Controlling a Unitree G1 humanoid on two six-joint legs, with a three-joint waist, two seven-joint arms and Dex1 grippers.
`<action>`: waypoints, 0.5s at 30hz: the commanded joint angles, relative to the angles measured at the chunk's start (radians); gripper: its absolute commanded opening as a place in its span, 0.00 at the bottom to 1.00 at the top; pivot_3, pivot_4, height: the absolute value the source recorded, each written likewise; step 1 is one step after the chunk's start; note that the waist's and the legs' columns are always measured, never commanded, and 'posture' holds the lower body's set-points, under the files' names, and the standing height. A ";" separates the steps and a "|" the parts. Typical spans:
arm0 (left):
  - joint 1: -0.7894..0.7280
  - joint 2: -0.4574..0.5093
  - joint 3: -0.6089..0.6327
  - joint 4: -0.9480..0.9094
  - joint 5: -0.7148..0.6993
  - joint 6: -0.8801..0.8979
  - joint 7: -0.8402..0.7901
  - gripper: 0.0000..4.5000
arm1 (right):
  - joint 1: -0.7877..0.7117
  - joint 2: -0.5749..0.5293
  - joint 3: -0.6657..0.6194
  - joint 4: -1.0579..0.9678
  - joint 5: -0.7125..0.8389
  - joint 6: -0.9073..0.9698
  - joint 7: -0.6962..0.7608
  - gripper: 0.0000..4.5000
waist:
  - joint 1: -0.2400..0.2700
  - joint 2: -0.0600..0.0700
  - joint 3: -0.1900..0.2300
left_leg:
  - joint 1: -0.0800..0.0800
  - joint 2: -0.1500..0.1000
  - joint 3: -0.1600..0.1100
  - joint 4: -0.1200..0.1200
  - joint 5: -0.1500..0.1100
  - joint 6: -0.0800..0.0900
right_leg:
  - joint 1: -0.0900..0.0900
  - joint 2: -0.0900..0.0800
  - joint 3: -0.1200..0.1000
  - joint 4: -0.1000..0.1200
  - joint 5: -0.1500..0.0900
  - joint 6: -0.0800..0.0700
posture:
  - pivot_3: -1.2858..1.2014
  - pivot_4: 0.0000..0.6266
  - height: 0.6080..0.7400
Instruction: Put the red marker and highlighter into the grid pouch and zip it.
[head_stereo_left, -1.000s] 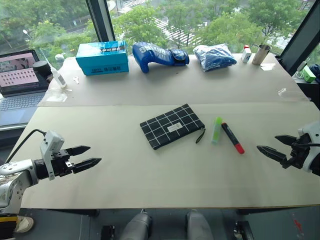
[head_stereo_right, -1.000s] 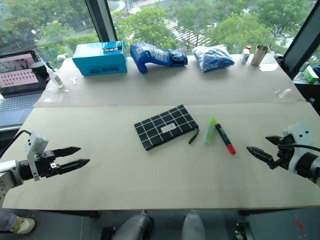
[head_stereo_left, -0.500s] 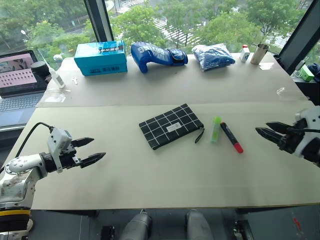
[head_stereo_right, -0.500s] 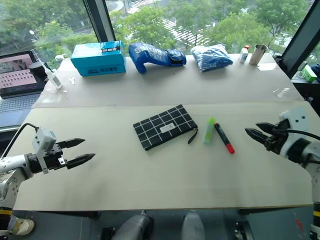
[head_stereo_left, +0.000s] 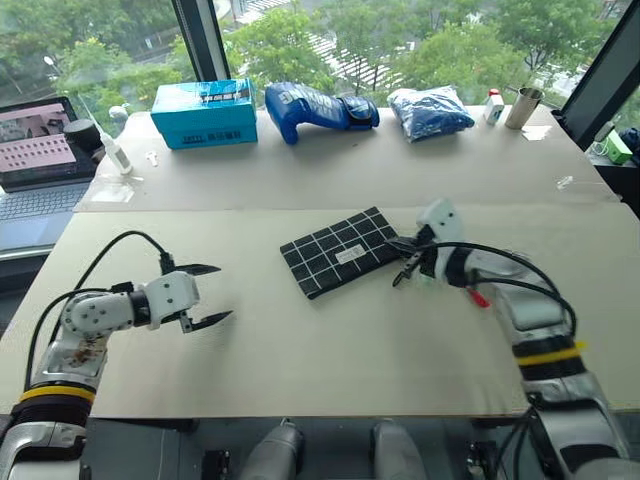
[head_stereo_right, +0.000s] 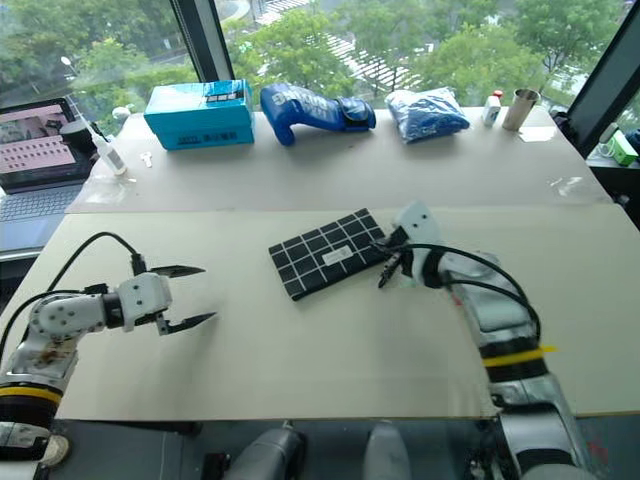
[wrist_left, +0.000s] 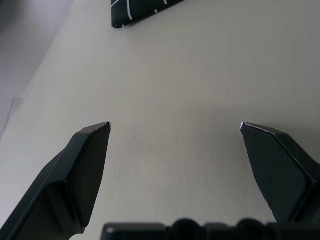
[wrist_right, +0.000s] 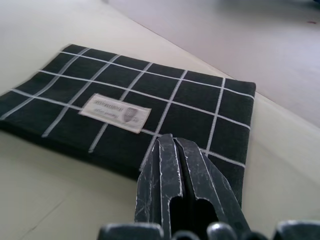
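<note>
**A:** Where's your grid pouch (head_stereo_left: 343, 251) right now?

**B:** It lies flat on the desk (head_stereo_left: 330, 350), near the middle, turned at an angle, white label up. Your right gripper (head_stereo_left: 408, 245) sits at the pouch's right end, where the short black loop (head_stereo_left: 403, 270) hangs off onto the desk. In the right wrist view the pouch fills the ground just past the tips, with the label a little beyond them.

**A:** And the jaws on that side?

**B:** Pressed together, tip to tip. You can see them meet in the right wrist view, with nothing between them. Whether the tips touch the fabric, you cannot tell from here.

**A:** The two pens?

**B:** Mostly hidden behind your right wrist and its cable. Only the red marker (head_stereo_left: 477, 297) shows, as a bit of its red cap poking out just left of the forearm. The highlighter you cannot make out.

**A:** What about the left side?

**B:** Your left gripper (head_stereo_left: 213, 296) hangs over bare desk, well apart from the pouch, on its left. Its jaws stand wide apart and hold nothing. In the left wrist view only a corner of the pouch shows, far past the fingertips (wrist_left: 95, 137).
</note>
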 joint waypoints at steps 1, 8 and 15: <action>-0.059 -0.017 -0.027 -0.007 0.024 -0.058 0.029 1.00 | -0.075 0.019 0.060 0.084 -0.119 -0.079 -0.046 0.00 | -0.003 0.000 0.000 | -0.001 0.000 0.000 0.001 0.000 0.000 | 0.000 0.000 0.000 0.001 0.000 0.000 | 0.52 0.24 1.00; -0.144 -0.062 -0.149 0.021 0.130 -0.128 0.048 1.00 | -0.081 -0.023 0.246 0.170 -0.349 -0.196 -0.018 0.00 | -0.014 -0.002 -0.002 | -0.001 -0.001 0.000 0.003 0.000 0.000 | 0.000 0.000 0.000 0.003 0.000 0.000 | 0.52 0.24 1.00; -0.281 -0.110 -0.249 0.186 0.307 -0.260 0.191 1.00 | -0.096 0.004 0.229 0.164 -0.367 -0.221 -0.001 0.00 | -0.013 -0.004 -0.003 | 0.003 -0.002 0.000 0.004 0.000 0.000 | 0.004 0.000 -0.001 0.002 0.000 0.000 | 0.52 0.24 1.00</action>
